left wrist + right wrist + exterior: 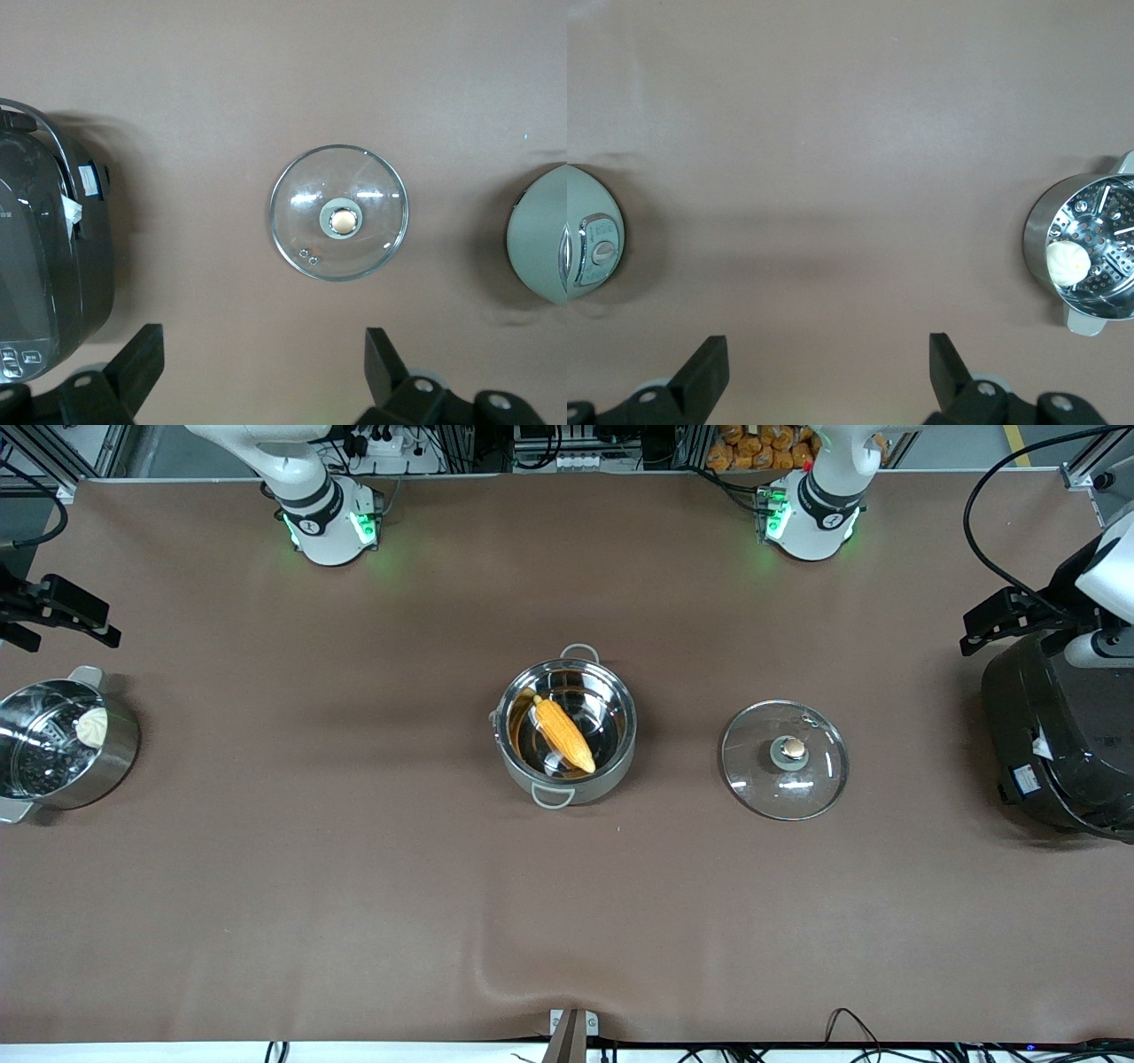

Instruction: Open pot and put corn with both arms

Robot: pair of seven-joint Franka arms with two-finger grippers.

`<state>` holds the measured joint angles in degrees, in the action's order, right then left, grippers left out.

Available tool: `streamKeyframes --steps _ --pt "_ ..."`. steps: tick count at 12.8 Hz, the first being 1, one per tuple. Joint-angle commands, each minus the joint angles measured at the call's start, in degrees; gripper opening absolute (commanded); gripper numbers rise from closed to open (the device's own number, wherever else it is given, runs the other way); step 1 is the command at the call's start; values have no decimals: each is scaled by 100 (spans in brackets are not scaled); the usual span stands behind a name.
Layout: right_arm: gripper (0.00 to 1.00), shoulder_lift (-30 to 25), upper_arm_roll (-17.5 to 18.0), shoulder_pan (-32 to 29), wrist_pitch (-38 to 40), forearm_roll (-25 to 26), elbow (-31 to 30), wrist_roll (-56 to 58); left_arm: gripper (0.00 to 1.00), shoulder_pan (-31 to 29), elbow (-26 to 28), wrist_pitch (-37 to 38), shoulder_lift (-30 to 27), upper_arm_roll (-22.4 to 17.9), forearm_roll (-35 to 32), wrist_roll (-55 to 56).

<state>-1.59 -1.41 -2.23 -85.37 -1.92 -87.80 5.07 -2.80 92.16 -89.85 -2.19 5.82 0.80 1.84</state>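
Note:
The steel pot (567, 731) stands open in the middle of the table. The yellow-orange corn (563, 733) lies inside it. The glass lid (784, 760) with its copper-coloured knob lies flat on the table beside the pot, toward the left arm's end; it also shows in the left wrist view (339, 213). My left gripper (983, 624) hangs open and empty by the rice cooker, its own view showing it (264, 341) over bare table. My right gripper (89, 615) hangs open and empty above the table near the steamer pan, open in its own view (827, 345).
A perforated steel steamer pan (62, 744) holding a white bun stands at the right arm's end and shows in the right wrist view (1090, 248). A big black rice cooker (1054, 735) stands at the left arm's end. The brown cloth lies smooth at the edge nearest the front camera.

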Motion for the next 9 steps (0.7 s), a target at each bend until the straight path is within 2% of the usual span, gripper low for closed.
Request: streamKeyframes --steps 1,9 --pt "100 -122 70 -111 -6 -125 -88 38 100 -28 -84 64 -45 16 70 -140" --pt "100 -122 79 -102 12 -125 -89 38 100 -19 -164 99 -45 60 131 -140"
